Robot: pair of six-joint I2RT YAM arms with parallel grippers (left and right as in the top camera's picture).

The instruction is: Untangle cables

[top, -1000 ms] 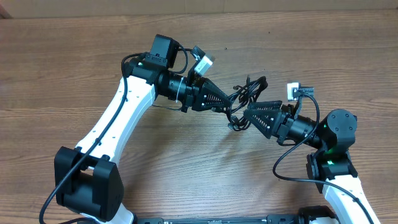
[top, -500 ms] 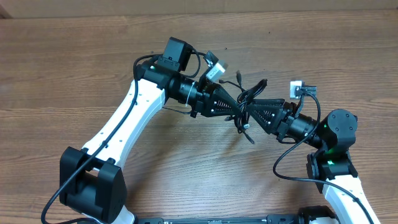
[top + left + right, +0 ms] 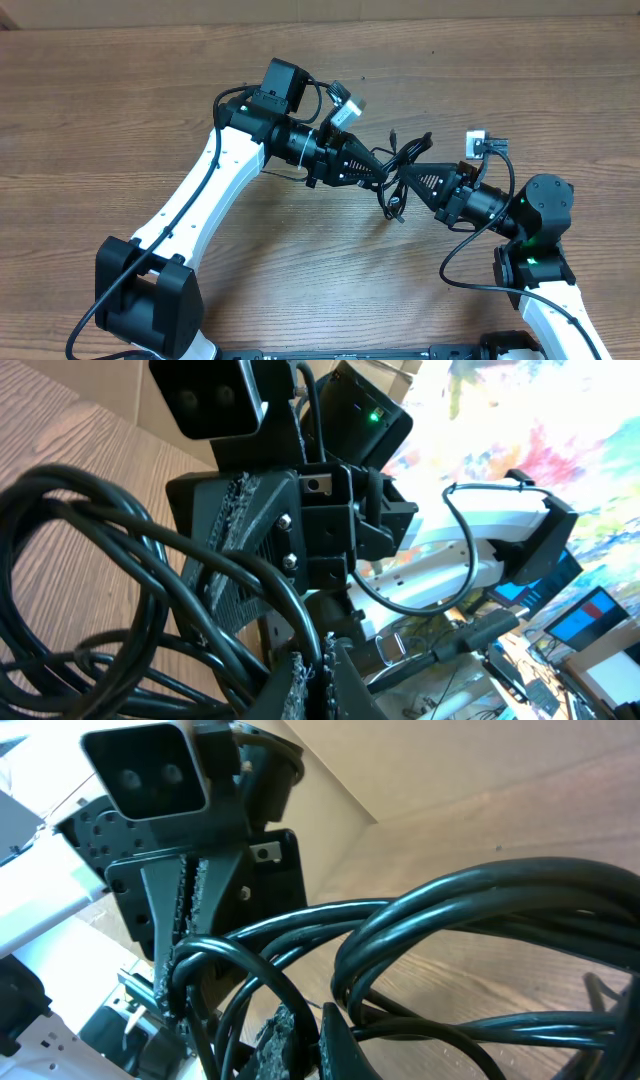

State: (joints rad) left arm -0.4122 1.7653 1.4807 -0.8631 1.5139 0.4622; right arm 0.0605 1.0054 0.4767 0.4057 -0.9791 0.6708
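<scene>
Right jaws newly closed on the cables (image 3: pixel 402 160); left arm (image 3: pixel 215 170) shifted in toward 3 o'clock.
Bundle sat near the centre of the desk (image 3: pixel 120 110), left jaws clamped shut on it from 9 o'clock, right jaws shut on it from 3 o'clock, tips nearly meeting; one tail hung toward 6. Advised: part slowly along the 9–3 line, easing off if the knot tightened.

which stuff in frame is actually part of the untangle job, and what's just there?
Job:
- cables, one tangled bundle
- left gripper and right gripper, both shut on it

Just there:
- wooden table
- right arm's own wire loop
</scene>
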